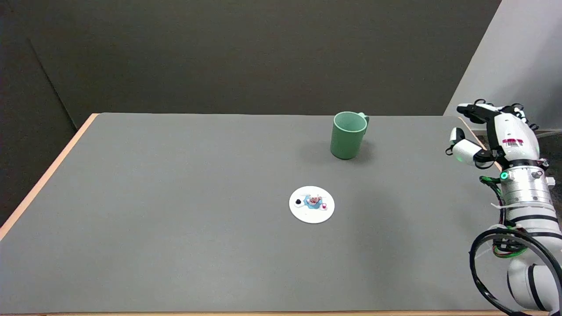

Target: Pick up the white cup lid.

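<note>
Lid (311, 204) lay flat on the grey bench (175, 219), a thin white disc with a small coloured picture and a dark spot on its upper face, well apart from the fingers (472, 109) and off to their left and nearer the camera. By its look it was light, stiff plastic, probably smooth and a little slippery, and not fragile. Because it sat flush on the bench with almost no height showing, the rim seemed the only place to take hold: a pinch across opposite edges, or one fingertip tipping an edge up so another could slide beneath. Pressing down on the middle would likely only pin it or push it along the surface.

The right hand (491, 131) hung in the air over the bench's far right edge, holding nothing and touching nothing. Its fingers were spread apart and reached leftward, with the thumb (459, 147) set lower and apart from the others, a wide gap between them. A green mug (348, 134) stood upright to the left of the fingers, between them and the lid but farther back, clear of a straight reach.
</note>
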Robot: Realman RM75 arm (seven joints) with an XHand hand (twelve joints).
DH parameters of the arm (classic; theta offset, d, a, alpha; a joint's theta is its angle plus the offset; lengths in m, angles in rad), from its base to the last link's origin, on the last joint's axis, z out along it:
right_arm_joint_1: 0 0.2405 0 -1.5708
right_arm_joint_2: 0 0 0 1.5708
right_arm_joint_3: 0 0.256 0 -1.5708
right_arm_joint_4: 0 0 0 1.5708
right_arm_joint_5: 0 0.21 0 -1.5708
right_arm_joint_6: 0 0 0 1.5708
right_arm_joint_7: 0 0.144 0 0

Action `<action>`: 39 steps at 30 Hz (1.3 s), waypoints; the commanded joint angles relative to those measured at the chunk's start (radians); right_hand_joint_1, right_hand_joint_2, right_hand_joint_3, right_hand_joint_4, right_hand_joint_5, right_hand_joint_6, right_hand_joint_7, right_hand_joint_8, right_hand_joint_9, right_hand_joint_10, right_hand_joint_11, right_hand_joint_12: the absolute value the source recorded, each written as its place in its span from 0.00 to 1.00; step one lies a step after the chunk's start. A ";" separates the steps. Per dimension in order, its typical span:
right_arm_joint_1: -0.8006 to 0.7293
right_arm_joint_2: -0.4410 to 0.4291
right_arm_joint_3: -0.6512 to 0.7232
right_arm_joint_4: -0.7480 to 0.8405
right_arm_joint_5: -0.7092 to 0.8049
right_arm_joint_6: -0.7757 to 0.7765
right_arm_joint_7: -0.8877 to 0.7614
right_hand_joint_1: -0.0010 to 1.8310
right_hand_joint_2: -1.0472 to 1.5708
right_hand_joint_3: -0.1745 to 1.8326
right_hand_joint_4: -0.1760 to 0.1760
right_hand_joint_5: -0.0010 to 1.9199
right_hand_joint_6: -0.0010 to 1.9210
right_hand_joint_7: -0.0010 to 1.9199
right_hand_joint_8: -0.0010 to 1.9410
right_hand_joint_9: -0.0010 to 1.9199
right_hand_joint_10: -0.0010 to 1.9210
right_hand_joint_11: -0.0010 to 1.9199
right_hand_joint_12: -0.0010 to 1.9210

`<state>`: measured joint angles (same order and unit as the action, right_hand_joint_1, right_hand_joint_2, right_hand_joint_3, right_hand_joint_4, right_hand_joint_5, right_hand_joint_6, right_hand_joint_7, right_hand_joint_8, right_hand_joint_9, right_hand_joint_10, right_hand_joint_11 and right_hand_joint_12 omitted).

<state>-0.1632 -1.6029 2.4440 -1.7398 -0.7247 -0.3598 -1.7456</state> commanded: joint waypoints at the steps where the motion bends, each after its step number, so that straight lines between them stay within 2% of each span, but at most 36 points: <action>1: 0.002 0.015 0.028 0.070 0.004 -0.014 0.002 0.50 0.74 0.49 0.48 0.36 0.10 0.35 0.09 0.33 0.16 0.00 0.52; 4: 0.002 0.023 0.028 0.080 0.004 -0.023 0.005 0.50 0.71 0.55 0.48 0.36 0.10 0.36 0.09 0.32 0.18 0.00 0.55; 11: 0.001 0.035 0.019 0.106 0.040 -0.080 0.007 0.50 0.71 0.55 0.47 0.36 0.10 0.36 0.09 0.32 0.17 0.00 0.55; 12: 0.000 0.029 0.011 0.106 0.045 -0.097 0.007 0.50 0.71 0.55 0.48 0.36 0.10 0.36 0.09 0.32 0.17 0.00 0.55; 13: -0.001 0.024 0.001 0.105 0.048 -0.112 0.007 0.50 0.75 0.47 0.49 0.36 0.10 0.36 0.10 0.33 0.17 0.00 0.54; 14: -0.002 0.018 -0.013 0.102 0.048 -0.119 0.007 0.50 0.75 0.46 0.49 0.36 0.10 0.36 0.10 0.33 0.17 0.00 0.54; 20: -0.026 -0.007 -0.183 0.058 0.043 -0.096 0.007 0.50 0.77 0.44 0.51 0.36 0.11 0.37 0.10 0.28 0.28 0.00 0.54; 21: -0.031 -0.008 -0.217 0.049 0.042 -0.078 0.007 0.50 0.74 0.49 0.50 0.36 0.11 0.37 0.10 0.28 0.30 0.00 0.55; 22: -0.036 -0.009 -0.248 0.041 0.042 -0.053 0.007 0.50 0.74 0.50 0.50 0.36 0.11 0.38 0.10 0.28 0.30 0.00 0.57; 23: -0.045 -0.010 -0.292 0.027 0.041 -0.015 0.007 0.49 0.76 0.45 0.51 0.36 0.11 0.38 0.10 0.29 0.29 0.00 0.56; 25: -0.066 -0.006 -0.351 0.008 0.041 0.043 0.007 0.49 0.74 0.48 0.52 0.37 0.09 0.39 0.09 0.31 0.30 0.00 0.57; 28: -0.109 0.014 -0.439 -0.012 0.041 0.099 0.003 0.50 0.73 0.49 0.55 0.38 0.09 0.39 0.09 0.32 0.31 0.00 0.55; 29: -0.123 0.021 -0.470 -0.017 0.041 0.115 0.000 0.50 0.73 0.47 0.55 0.38 0.09 0.39 0.10 0.31 0.32 0.00 0.50; 31: -0.135 0.025 -0.520 -0.023 0.039 0.144 -0.003 0.51 0.73 0.47 0.56 0.38 0.09 0.40 0.10 0.19 0.51 0.00 0.60; 32: -0.136 0.026 -0.553 -0.024 0.029 0.160 -0.005 0.50 0.70 0.51 0.55 0.38 0.10 0.40 0.10 0.15 0.53 0.00 0.69; 33: -0.133 0.027 -0.576 -0.023 0.015 0.167 -0.005 0.50 0.71 0.49 0.55 0.39 0.10 0.40 0.10 0.11 0.57 0.00 0.70; 35: -0.122 0.032 -0.613 -0.012 -0.014 0.169 -0.003 0.51 0.72 0.47 0.53 0.39 0.10 0.40 0.10 0.08 0.60 0.00 0.70; 39: -0.099 0.054 -0.663 0.007 -0.018 0.175 -0.001 0.50 0.72 0.47 0.53 0.39 0.10 0.41 0.10 0.07 0.60 0.00 0.66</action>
<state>-0.2299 -1.5896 2.1188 -1.7135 -0.6924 -0.3241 -1.7425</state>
